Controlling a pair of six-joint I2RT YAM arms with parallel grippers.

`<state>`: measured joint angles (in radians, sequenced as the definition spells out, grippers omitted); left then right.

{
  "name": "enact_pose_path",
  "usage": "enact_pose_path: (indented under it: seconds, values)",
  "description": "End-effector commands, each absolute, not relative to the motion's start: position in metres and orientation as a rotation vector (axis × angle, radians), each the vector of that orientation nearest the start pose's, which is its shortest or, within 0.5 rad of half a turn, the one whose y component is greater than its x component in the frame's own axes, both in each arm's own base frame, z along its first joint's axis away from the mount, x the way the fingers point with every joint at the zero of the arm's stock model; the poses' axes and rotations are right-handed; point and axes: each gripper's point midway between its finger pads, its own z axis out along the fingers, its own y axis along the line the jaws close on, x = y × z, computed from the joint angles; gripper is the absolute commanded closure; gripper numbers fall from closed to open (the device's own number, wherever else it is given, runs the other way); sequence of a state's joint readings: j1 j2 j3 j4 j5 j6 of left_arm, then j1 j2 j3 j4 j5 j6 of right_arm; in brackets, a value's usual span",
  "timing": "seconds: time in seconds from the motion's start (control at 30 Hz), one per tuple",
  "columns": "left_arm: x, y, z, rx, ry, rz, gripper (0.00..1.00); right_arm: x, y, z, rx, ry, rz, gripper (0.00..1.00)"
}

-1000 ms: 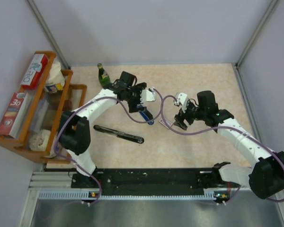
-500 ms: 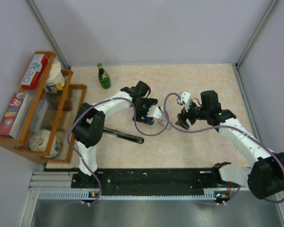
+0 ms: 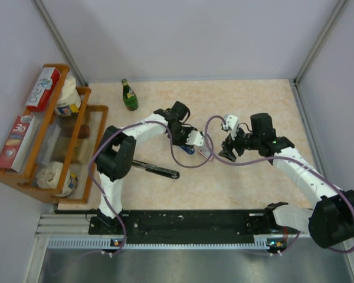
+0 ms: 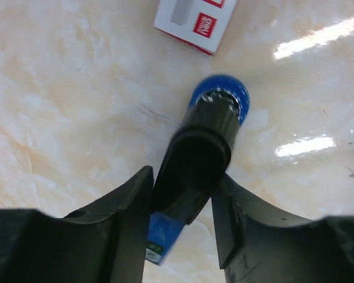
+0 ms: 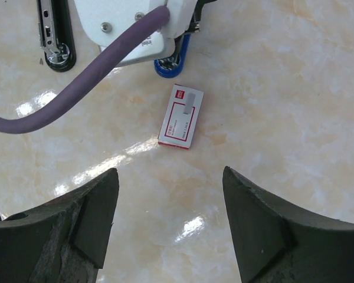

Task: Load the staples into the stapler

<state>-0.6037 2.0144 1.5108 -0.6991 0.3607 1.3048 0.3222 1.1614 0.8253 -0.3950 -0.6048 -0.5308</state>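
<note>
You have the small white cardboard staple box with the red label lying flat on the beige stone-patterned table, between your two grippers. Just to its left, the blue-and-black cylindrical tool is held between the left gripper's fingers. The right gripper hangs to the box's right. The long black stapler lies nearer you, further left. The green glass bottle stands back left, near the wooden rack.

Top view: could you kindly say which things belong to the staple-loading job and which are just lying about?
Job: staples box; blue-and-black stapler, between the left hand fingers.
Lying about: green bottle; long black tool; wooden rack of groceries.
</note>
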Motion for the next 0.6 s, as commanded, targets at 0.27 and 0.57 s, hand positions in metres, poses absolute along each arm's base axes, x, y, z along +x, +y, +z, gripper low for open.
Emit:
enact_pose_path:
  seconds: [0.27,0.57]
  values:
    - [0.368,-0.276,0.071,-2.910,-2.378,0.333,1.00,0.271,0.182,0.157,-1.189,1.824,0.622,0.32]
    - [0.363,-0.259,0.119,-2.780,-2.780,0.664,1.00,0.268,0.201,0.170,-1.225,1.703,0.690,0.33]
